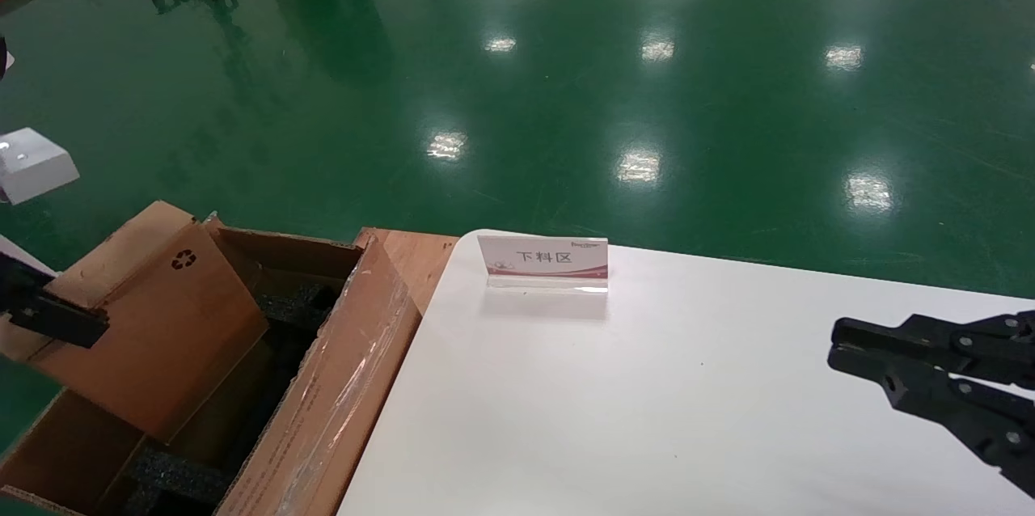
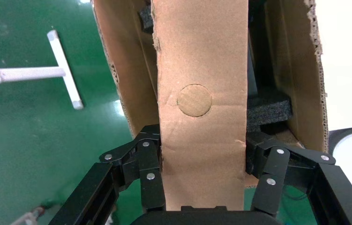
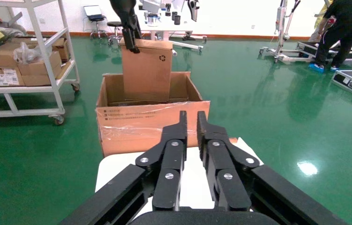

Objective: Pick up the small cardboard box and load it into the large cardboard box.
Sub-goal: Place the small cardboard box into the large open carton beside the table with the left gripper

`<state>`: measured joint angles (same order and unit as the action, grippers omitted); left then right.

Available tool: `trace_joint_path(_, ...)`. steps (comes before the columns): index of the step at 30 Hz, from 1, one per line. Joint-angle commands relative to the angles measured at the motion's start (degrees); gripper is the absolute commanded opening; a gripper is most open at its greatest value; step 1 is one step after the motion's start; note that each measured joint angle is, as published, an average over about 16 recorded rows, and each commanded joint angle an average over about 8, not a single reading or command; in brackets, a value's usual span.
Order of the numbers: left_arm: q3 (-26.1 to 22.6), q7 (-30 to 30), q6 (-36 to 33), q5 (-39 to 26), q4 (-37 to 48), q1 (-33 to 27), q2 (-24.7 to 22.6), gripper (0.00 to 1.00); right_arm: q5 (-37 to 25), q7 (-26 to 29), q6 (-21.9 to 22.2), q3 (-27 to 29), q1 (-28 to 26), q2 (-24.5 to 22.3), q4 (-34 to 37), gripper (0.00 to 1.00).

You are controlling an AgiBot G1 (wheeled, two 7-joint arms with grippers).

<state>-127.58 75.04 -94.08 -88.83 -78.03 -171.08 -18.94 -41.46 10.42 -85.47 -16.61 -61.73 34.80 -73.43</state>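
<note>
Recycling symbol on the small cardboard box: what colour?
Dark, near black, on the small cardboard box; clearest in the head view.

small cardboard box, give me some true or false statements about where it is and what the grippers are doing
1. The left gripper is shut on the small cardboard box. True.
2. The small cardboard box lies flat on the white table. False: it is held tilted, partly down inside the large cardboard box.
3. The right gripper holds the sign stand. False: it holds nothing, over the table.
4. Black foam sits inside the large cardboard box. True.
</note>
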Motion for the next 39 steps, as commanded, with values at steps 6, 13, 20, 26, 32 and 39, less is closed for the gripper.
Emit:
trace_joint_path(6, 1.12, 0.8, 0.11, -3.02, -0.9, 0.99, 3.93, 0.0, 0.02, -0.01, 0.01, -0.02, -0.01, -0.01, 0.0, 1.0)
trace_joint_path(13, 1.96, 1.83, 0.48, -5.09, -1.27, 2.08, 6.53, 0.0, 0.03, -0.02, 0.02, -0.05, -0.01, -0.02, 0.0, 1.0)
trace_joint_path(20, 3.42, 1.93, 3.49, -6.89, 0.81, 6.59, 7.62, 0.0, 0.05, -0.04, 0.03, -0.07, -0.02, -0.03, 0.0, 1.0)
trace_joint_path(26, 5.03, 1.91, 4.68, -8.09, 1.14, 9.2, 9.03, 0.0, 0.06, -0.05, 0.04, -0.09, -0.02, -0.04, 0.0, 1.0)
trace_joint_path(32, 5.58, 2.15, 5.66, -9.22, 1.0, 10.79, 9.98, 0.0, 0.08, -0.06, 0.05, -0.12, -0.03, -0.05, 0.0, 1.0)
trace_joint_path(39, 5.61, 2.14, 8.0, -10.5, 0.95, 12.63, 10.92, 0.0, 0.1, -0.07, 0.06, -0.14, -0.03, -0.06, 0.0, 1.0)
